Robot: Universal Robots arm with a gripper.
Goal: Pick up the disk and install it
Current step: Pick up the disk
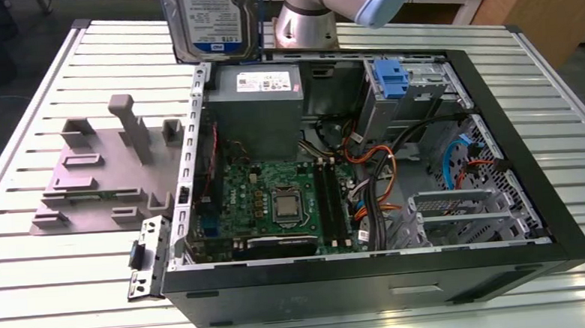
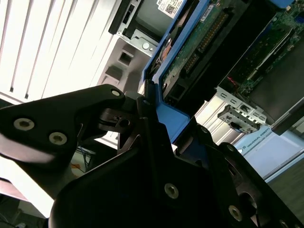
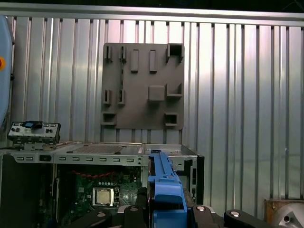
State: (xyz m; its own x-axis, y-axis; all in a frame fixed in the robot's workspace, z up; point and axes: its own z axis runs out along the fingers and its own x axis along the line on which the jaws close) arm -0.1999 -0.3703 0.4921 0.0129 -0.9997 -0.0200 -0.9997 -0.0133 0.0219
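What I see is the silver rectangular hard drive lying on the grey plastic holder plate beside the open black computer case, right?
No: the exterior view shows the silver rectangular hard drive held aloft, not lying on the grey plastic holder plate beside the open black computer case.

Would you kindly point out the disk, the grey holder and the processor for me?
disk [image 1: 210, 18], exterior view, on its labelled face.
grey holder [image 3: 137, 90], first wrist view, on its flat base.
processor [image 1: 286, 205], exterior view, on its metal lid.
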